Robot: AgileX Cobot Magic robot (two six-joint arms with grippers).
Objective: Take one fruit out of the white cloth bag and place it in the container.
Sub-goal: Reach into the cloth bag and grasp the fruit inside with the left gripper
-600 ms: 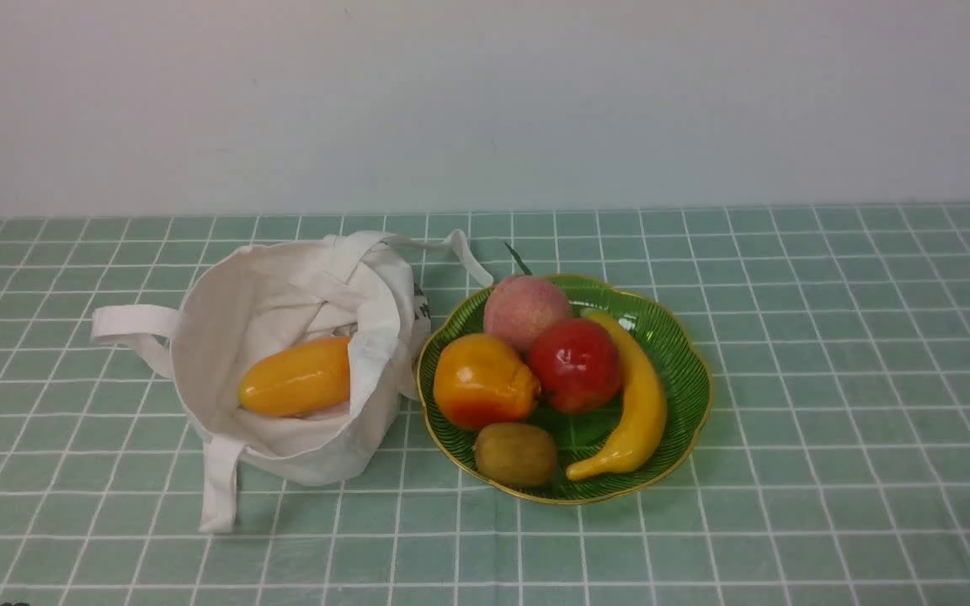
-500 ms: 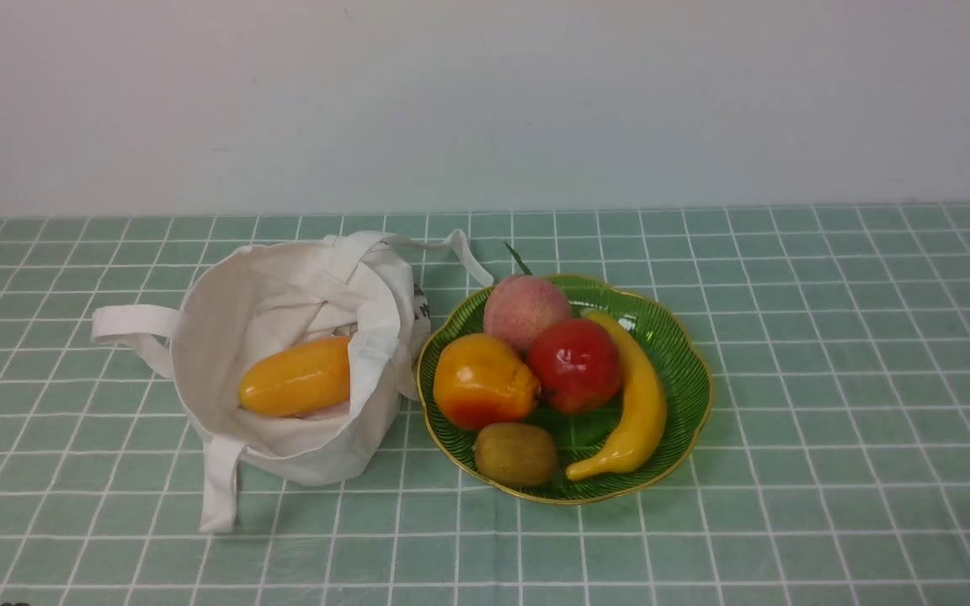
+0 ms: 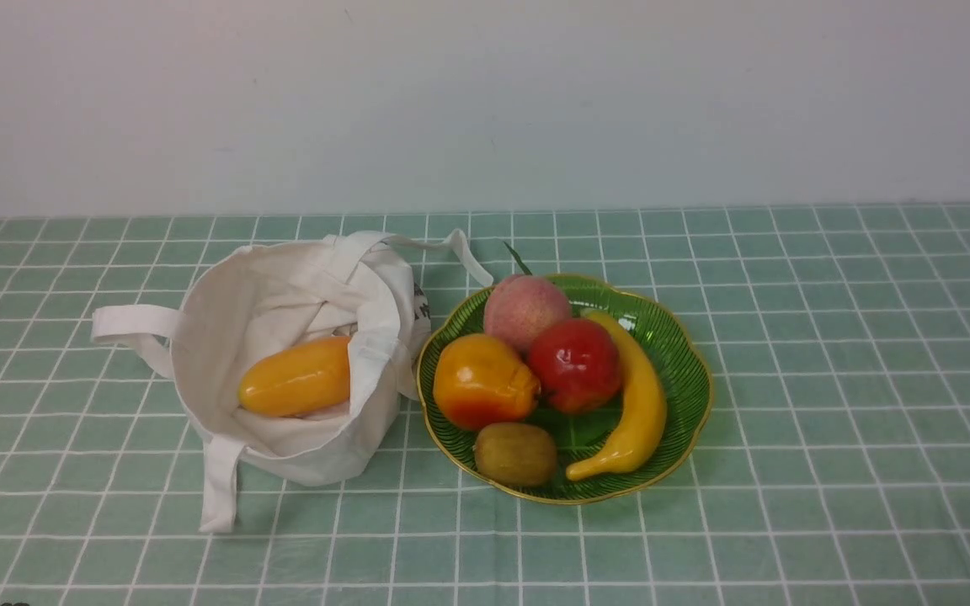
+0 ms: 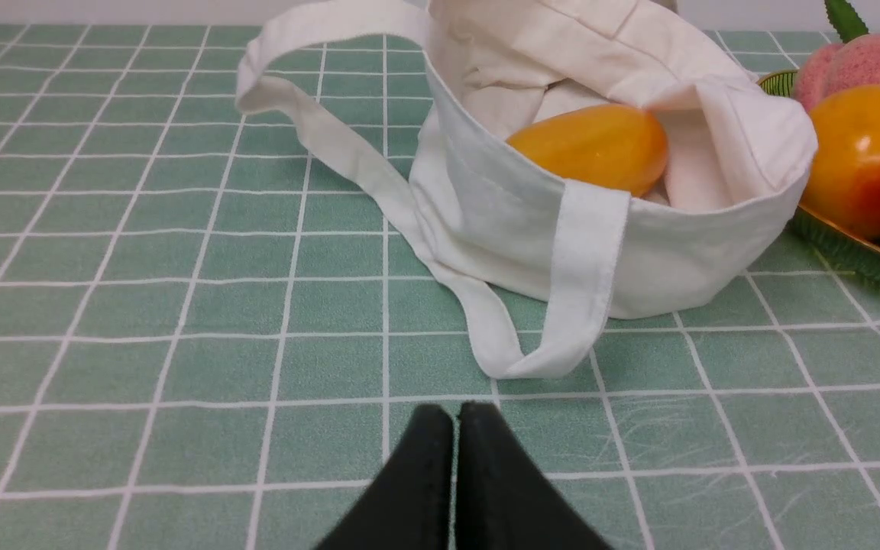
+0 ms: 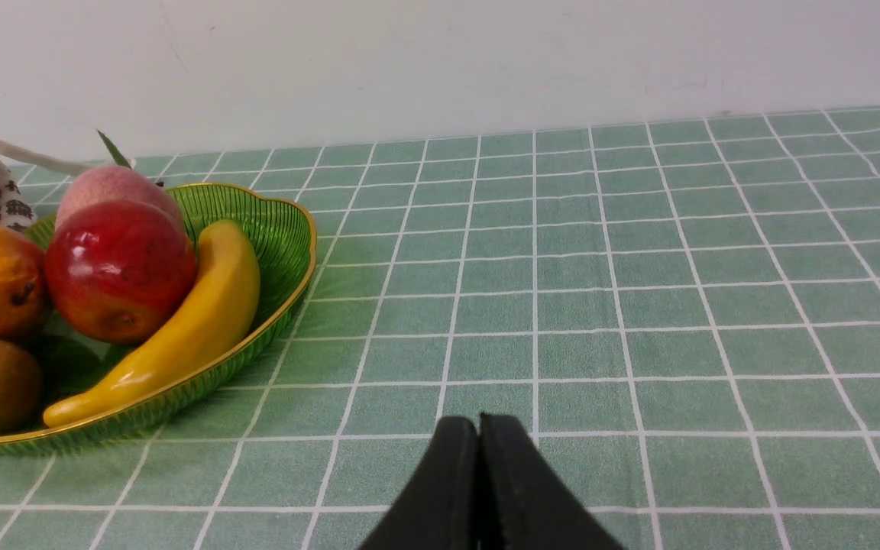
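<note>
**Mango in the bag, both grippers shut and empty**

The green checked surface point(image 3: 830, 379) fills the front view, and neither arm shows in that view. On its left half sits the bag point(image 3: 232, 311), slumped open with its mouth up; 1 strap lies flat toward you. The plate point(image 3: 680, 362) touches the bag's right side and carries 5 pieces: a banana point(image 3: 641, 396), an apple point(image 3: 573, 364), a persimmon point(image 3: 481, 380), a peach point(image 3: 525, 310) and a kiwi point(image 3: 515, 454).

The mango point(image 3: 295, 377) lies on its side inside the bag, toward its near right wall. I judge the step in hand to be the approach to the bag, with nothing lifted yet.

The left gripper point(image 4: 455, 412) has its 2 fingers pressed together and holds nothing. It hovers well above the surface, well short of the front strap. The right gripper point(image 5: 478, 424) is likewise closed and empty, over bare surface to the right of the plate.

The left gripper is the nearer one, so I would use it. You will need to part its jaws, rise over the near rim and come down across the mango's narrow width. The glossy skin may slip, and a loose fold could get pinched along with it. Bare room on the plate is scant, so choose the drop spot with care.

The mango's right end is tucked under a fold of cloth. You cannot tell whether anything lies beneath it. The bag's dark print shows only in part.
</note>
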